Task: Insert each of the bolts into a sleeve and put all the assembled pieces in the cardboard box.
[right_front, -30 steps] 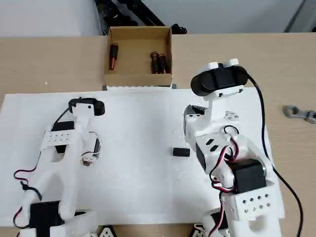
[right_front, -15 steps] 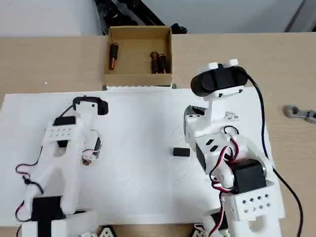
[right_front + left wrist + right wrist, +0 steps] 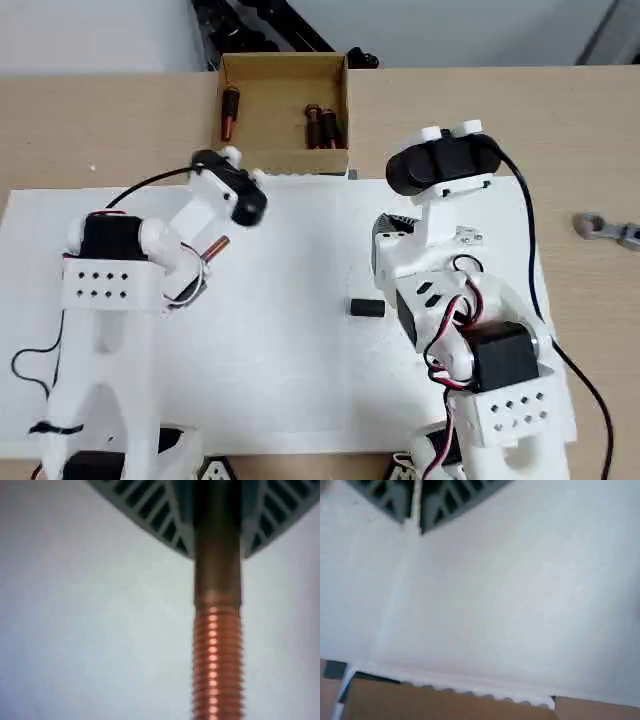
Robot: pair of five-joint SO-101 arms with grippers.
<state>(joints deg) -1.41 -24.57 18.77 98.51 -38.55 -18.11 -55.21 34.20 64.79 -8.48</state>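
— What did the high view show?
— The left gripper point(image 3: 206, 254) was clamped on a copper bolt point(image 3: 214, 245) above the white sheet point(image 3: 290, 400). The black sleeve point(image 3: 367, 307) lay on the sheet, well apart. The cardboard box point(image 3: 275, 100) held assembled pieces point(image 3: 320, 127).
— The left wrist view?
— The jaws gripped the bolt's smooth shank.
— The right wrist view?
— The right gripper point(image 3: 415, 520) had its fingers together, holding nothing, over the sheet.
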